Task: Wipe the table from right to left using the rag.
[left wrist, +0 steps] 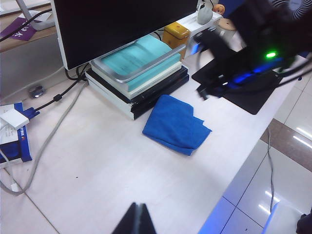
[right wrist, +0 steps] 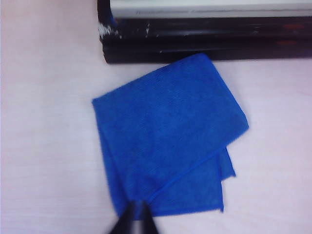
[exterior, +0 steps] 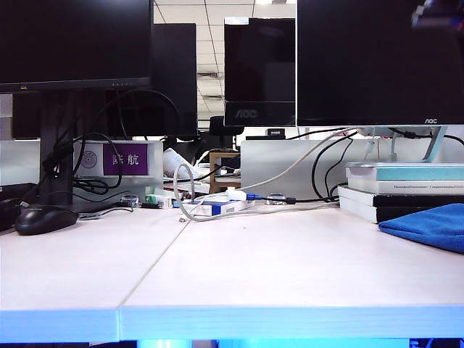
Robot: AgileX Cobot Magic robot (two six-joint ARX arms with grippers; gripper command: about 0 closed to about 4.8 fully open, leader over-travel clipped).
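My right gripper [right wrist: 135,219] hangs over the near edge of the blue rag [right wrist: 168,139], and its two fingers are pressed tight together with nothing between them. The rag lies flat and folded on the white table [exterior: 290,268], far over on the right side, with one edge right up against the bottom of a stack of books [left wrist: 139,73] that sits under a monitor [left wrist: 117,22]. My left gripper [left wrist: 136,222] is pinched closed and empty too, up above a bare part of the table and well apart from the rag.

Monitors [exterior: 377,61], stacked books [exterior: 402,190], mouse [exterior: 45,218], cables [exterior: 217,196]
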